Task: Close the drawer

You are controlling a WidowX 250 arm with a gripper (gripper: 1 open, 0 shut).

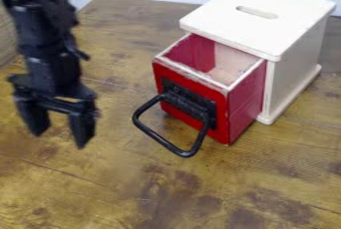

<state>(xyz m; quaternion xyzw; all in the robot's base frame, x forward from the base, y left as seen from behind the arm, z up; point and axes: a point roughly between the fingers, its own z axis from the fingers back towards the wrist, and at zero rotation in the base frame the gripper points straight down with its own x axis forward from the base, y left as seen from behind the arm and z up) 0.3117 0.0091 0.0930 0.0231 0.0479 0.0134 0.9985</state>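
The red drawer [213, 86] stands pulled partway out of the pale wooden cabinet [273, 36]. Its flat red front faces the near left and carries a black plate [189, 105] and a large black loop handle [170, 128] that hangs down to the table. My black gripper [56, 125] hovers to the left of the handle, fingers pointing down, open with nothing between them. A gap of bare table separates it from the handle.
The cabinet has a slotted top [256, 12] and sits at the back right of the wooden table [160, 188]. The table's far edge runs behind it, along a pale wall.
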